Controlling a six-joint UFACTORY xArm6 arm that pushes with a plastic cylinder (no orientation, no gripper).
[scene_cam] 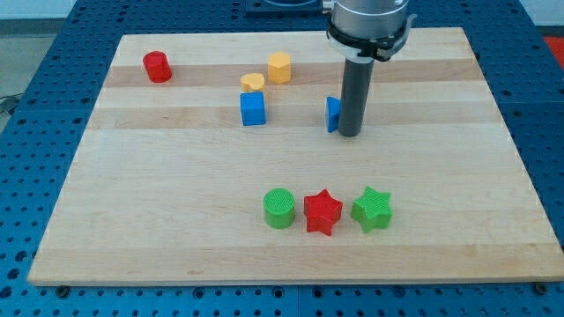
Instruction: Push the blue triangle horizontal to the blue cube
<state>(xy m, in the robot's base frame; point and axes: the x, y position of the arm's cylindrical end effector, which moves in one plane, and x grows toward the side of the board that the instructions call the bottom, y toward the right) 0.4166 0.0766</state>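
While the bench (176, 238) carries every block, my tip (350, 134) sits at the blue triangle's (332, 114) right edge, touching.
No container here & no gripper on this arm, so no jaw state to tell. Blue triangle lies upper centre, level w/ the blue cube (253, 109) to the view's left, well apart, nothing btwn them. Green star (372, 210), red star (322, 212), green cylinder (279, 209) line the bottom; yellow hexagon (279, 67), red cylinder (158, 67), small yellow block (253, 82) up top.
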